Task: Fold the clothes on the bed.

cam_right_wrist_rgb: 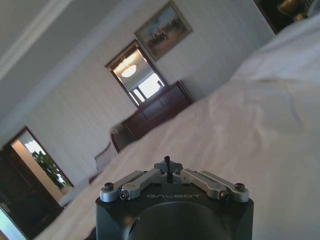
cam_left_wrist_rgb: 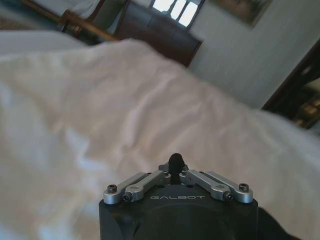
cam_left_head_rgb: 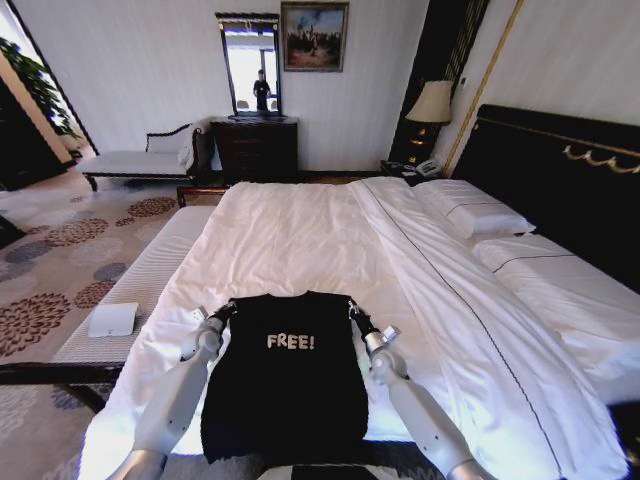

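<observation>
My left gripper (cam_left_head_rgb: 226,309) sits at the top left corner of the black T-shirt (cam_left_head_rgb: 290,385), at its shoulder, and in my left wrist view the linkage arms fold in toward the centre with the fingers drawn together (cam_left_wrist_rgb: 175,162) into a single dark tip. That tip has cloth pinched in it, though the wrist view does not plainly show it. My right gripper (cam_left_head_rgb: 354,311) mirrors it at the top right corner of the shirt; its wrist view shows the same folded linkage with the fingers together (cam_right_wrist_rgb: 167,161), and again no fabric is plainly visible between them.

Both of my arms reach forward along either side of the shirt, the left one along its left edge and the right one along its right edge. The shirt hangs from my two grippers with its front facing me, at the near edge of the bed closest to me, with the white "FREE!" lettering (cam_left_head_rgb: 290,341) readable and upright from where I stand. Its lower hem hangs down at the edge toward me.

Beyond the grippers the white duvet stretches away, lightly creased. Two white pillows (cam_left_head_rgb: 470,210) lie to my right against the dark headboard (cam_left_head_rgb: 560,160). To my left, a long bench (cam_left_head_rgb: 150,270) runs beside the bed, and a small white folded towel (cam_left_head_rgb: 112,319) rests on it, well apart from the shirt. A dark dresser (cam_left_head_rgb: 255,148) with a mirror stands against the far wall.
</observation>
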Robot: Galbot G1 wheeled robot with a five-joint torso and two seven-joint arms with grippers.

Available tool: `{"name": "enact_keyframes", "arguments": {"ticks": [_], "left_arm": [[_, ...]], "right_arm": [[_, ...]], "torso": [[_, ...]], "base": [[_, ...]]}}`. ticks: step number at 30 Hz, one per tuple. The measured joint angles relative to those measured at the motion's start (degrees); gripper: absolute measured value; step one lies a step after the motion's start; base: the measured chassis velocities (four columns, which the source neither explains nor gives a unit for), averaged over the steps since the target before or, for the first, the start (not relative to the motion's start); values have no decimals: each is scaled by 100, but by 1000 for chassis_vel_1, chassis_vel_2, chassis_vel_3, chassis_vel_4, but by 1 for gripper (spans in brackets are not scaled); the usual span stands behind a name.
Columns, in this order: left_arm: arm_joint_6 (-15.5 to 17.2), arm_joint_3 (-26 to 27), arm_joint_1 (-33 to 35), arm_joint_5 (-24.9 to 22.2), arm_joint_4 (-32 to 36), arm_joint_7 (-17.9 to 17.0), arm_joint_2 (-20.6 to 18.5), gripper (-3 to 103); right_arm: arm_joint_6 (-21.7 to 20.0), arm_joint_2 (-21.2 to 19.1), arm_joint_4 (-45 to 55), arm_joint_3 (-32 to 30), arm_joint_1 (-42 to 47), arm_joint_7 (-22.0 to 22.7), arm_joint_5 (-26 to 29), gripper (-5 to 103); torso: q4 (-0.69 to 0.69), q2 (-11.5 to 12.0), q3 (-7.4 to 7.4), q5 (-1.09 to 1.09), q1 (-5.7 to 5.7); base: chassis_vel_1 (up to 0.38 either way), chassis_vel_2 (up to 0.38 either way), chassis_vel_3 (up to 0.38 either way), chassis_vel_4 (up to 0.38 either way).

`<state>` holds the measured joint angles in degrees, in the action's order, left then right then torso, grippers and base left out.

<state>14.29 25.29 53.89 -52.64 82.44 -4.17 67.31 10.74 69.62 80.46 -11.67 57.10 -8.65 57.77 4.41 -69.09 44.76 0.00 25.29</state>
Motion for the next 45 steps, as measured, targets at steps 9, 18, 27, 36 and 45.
{"name": "enact_keyframes", "arguments": {"ticks": [9,18,27,36,45], "left_arm": [[22,445,665,-992,2006,44,-538,2],[137,823,832,-1497,3201,-232,-916,2],[195,433,-144,-1602,2236,-321,-929,2],[137,-320,-1380,-1553,430,-44,-720,2],[-22,-597,-1267,-1399,-14,125,-550,2]], "right_arm": [[-77,-912,1763,-146,376,321,470,0],[-225,-1563,2812,-205,143,704,1060,0],[-333,-1696,1924,306,-922,785,1370,0],[-343,-1373,49,1227,-2207,458,1549,0],[-260,-1219,-508,1743,-2396,288,1372,0]], "torso": [[0,0,-2,-1,-2],[0,-1,-2,0,-2],[1,0,0,0,-2],[0,2,2,2,3],[0,2,0,-1,1]], "base": [[0,0,0,0],[0,0,0,0],[0,0,0,0],[0,0,0,0],[0,0,0,0]]}}
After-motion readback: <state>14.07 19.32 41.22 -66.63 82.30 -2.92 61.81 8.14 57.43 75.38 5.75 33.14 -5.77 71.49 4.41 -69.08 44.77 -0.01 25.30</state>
